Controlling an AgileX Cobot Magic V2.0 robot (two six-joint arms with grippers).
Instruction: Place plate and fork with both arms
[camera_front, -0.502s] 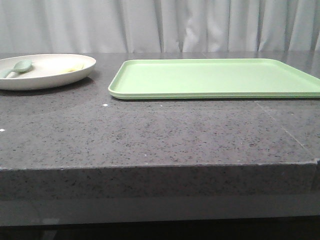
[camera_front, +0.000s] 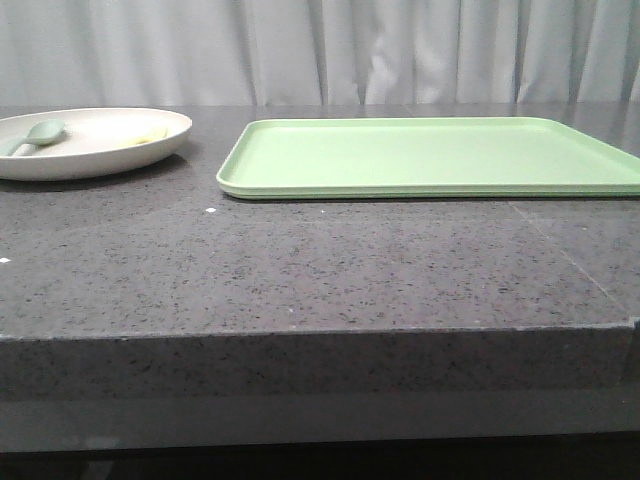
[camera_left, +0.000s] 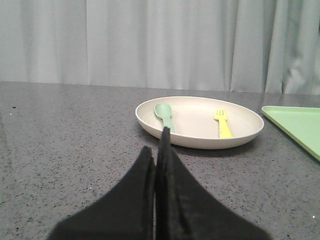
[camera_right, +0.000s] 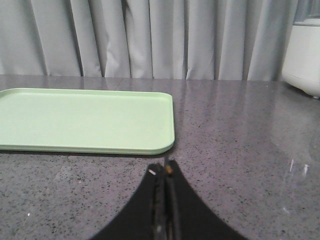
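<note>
Though my left fingers (camera_left: 159, 150) and right fingers (camera_right: 164, 172) are together, I judge the plate (camera_left: 200, 122) stiff, best gripped at its rim, the fork (camera_left: 223, 122) light.

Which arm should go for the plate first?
Left. Its gripper, fingers shut, faces the plate holding fork and spoon. The right gripper faces only the tray.

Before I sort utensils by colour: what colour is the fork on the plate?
Pale yellow. The fork lies in the cream plate, clearest in the left wrist view.
</note>
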